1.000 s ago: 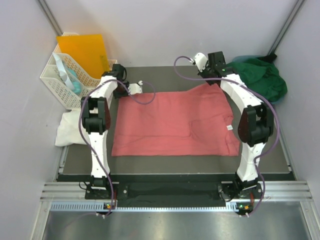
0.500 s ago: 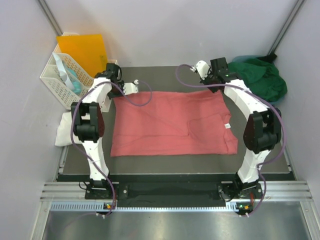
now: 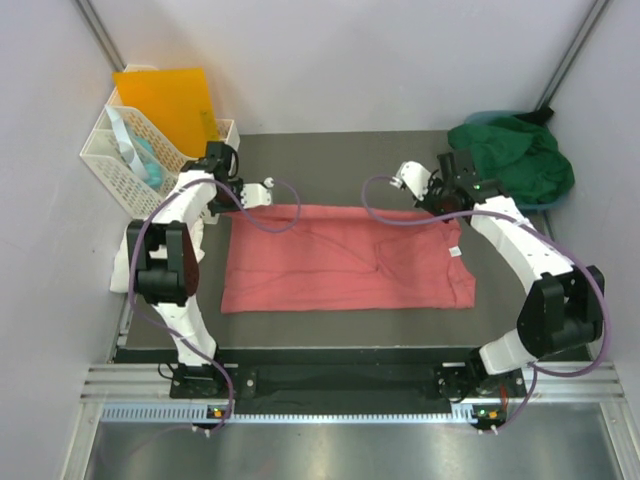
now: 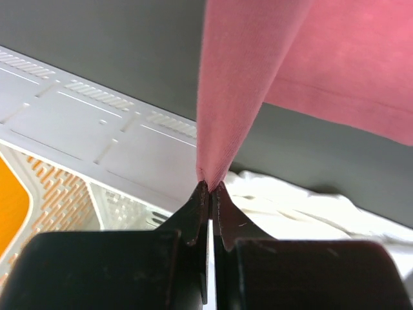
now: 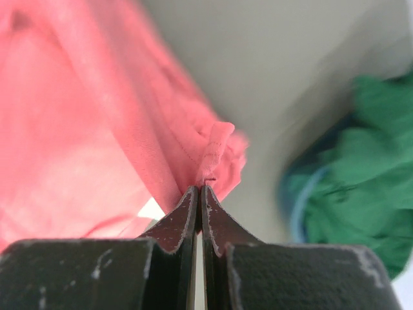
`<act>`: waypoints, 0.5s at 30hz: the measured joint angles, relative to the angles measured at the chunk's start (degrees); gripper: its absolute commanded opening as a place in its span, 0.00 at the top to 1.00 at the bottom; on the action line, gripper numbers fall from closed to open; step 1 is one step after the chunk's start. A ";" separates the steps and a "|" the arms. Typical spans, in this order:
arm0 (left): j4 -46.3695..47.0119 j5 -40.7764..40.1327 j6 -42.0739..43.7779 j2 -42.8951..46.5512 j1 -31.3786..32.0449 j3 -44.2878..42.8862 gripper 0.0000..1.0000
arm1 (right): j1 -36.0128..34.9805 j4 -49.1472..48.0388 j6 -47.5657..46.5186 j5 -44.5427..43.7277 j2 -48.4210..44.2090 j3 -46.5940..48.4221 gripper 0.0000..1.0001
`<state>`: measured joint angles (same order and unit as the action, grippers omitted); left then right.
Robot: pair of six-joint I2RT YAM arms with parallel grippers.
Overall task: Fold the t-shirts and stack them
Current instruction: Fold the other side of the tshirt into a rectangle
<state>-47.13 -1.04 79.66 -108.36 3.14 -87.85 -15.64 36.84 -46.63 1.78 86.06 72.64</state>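
The salmon-pink t-shirt (image 3: 345,265) lies across the middle of the desk (image 3: 350,325), its near hem flat. The white t-shirt (image 3: 128,262) slumps over the desk's left edge. The left pincer (image 4: 210,188) is pressed together on the pink shirt's far-left corner. The right pincer (image 5: 199,188) pinches the far-right corner, seemingly at a sleeve fold, though that view is blurred. The dark green t-shirt (image 3: 515,160) is heaped at the far right corner, and a white basket (image 3: 115,170) stands at the far left.
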 measured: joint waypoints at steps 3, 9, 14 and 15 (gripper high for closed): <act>-1.09 0.31 0.09 2.80 0.00 2.47 1.00 | 0.00 1.01 -1.29 0.07 -1.97 -5.27 1.00; -4.83 2.12 0.90 7.39 0.00 6.01 1.00 | 0.00 2.08 -2.51 0.31 -4.13 -9.88 1.00; -7.69 3.08 2.62 12.31 0.00 11.98 1.00 | 0.00 3.63 -3.76 1.01 -7.13 -10.43 1.00; -8.17 3.17 2.95 13.25 0.00 13.42 1.00 | 0.00 3.91 -4.02 1.16 -7.65 -10.47 1.00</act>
<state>-55.31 2.13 82.61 -95.11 3.14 -74.43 -15.64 40.75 -50.65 2.94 78.41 62.17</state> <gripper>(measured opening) 0.020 0.009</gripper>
